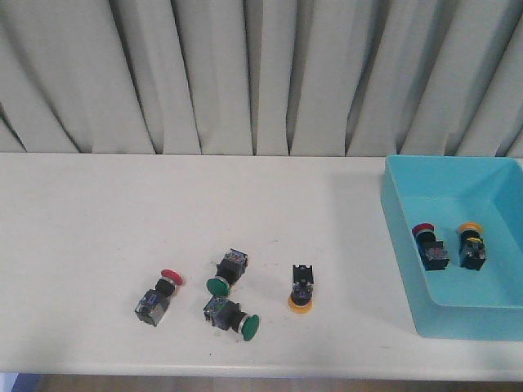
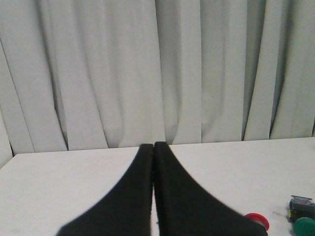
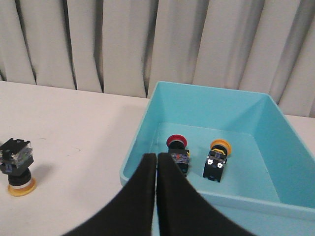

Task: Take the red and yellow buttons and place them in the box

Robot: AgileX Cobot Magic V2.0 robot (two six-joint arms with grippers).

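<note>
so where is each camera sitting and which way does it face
Front view: set on the near side of the white table, facing forward to the grey curtain; shows four push-button switches and the light-blue plastic box; no arm shows.
Left wrist view: low over the table, facing the curtain; the shut black left gripper shows.
Right wrist view: above the box's near wall, facing the curtain; the shut black right gripper shows.
Shared: front and right wrist both show the red-capped button inside the box.

Light-blue box [image 1: 404,245] — red button [image 1: 171,276].
</note>
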